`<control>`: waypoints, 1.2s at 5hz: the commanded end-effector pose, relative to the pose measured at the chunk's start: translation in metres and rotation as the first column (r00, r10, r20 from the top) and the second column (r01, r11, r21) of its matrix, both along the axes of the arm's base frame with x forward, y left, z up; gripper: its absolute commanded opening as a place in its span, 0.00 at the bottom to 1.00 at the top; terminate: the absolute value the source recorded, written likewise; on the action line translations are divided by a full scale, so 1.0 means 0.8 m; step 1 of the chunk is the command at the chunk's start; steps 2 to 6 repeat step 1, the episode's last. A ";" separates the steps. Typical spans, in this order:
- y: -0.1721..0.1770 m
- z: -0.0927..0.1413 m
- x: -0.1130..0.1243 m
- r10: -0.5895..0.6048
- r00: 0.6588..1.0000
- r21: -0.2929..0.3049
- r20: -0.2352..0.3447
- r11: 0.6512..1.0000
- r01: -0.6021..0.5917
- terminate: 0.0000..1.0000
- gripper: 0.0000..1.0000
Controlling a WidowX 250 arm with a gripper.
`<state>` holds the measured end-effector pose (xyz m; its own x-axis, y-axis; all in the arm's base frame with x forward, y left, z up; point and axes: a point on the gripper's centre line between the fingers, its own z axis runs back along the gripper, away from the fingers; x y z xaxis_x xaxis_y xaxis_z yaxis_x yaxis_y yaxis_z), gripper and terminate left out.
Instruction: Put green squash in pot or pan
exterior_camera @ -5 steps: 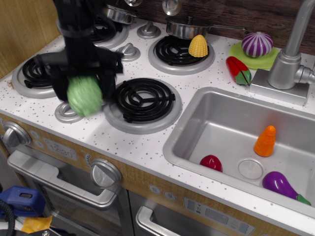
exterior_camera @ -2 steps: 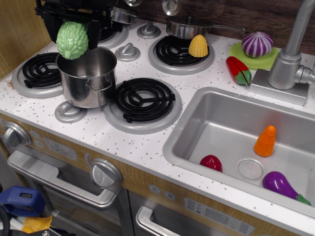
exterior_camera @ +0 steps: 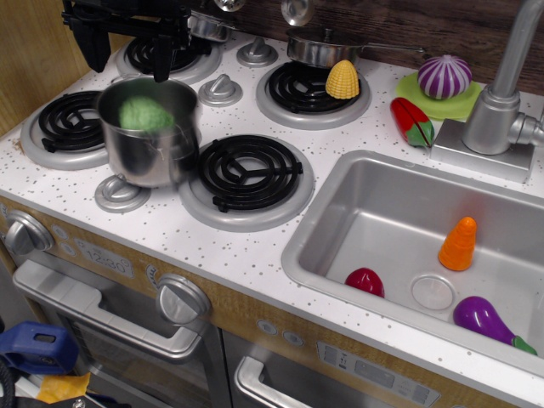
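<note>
The green squash (exterior_camera: 144, 113) is light green and knobbly, blurred, inside the mouth of the tall steel pot (exterior_camera: 151, 153). The pot stands on the counter between the left front burner and the middle front burner. My gripper (exterior_camera: 127, 53) is black and hangs above the pot at the top left. Its two fingers are spread apart with nothing between them. It is clear of the squash.
A shallow steel pan (exterior_camera: 321, 49) sits at the back, with a yellow corn toy (exterior_camera: 342, 80) on the burner in front of it. A red pepper (exterior_camera: 411, 121) and purple onion (exterior_camera: 444, 76) lie near the faucet (exterior_camera: 501, 93). The sink (exterior_camera: 399, 212) holds a carrot, a red toy and an eggplant.
The gripper carried the squash up from the counter's left front to above the pot, then opened. The squash has dropped into the pot.
</note>
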<state>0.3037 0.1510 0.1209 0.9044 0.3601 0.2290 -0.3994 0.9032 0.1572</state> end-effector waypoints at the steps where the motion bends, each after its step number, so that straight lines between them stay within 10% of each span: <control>1: 0.005 0.013 -0.001 0.009 0.999 0.012 0.031 1.000 -0.009 1.00 1.00; 6: 0.005 0.013 -0.001 0.009 0.999 0.012 0.031 1.000 -0.009 1.00 1.00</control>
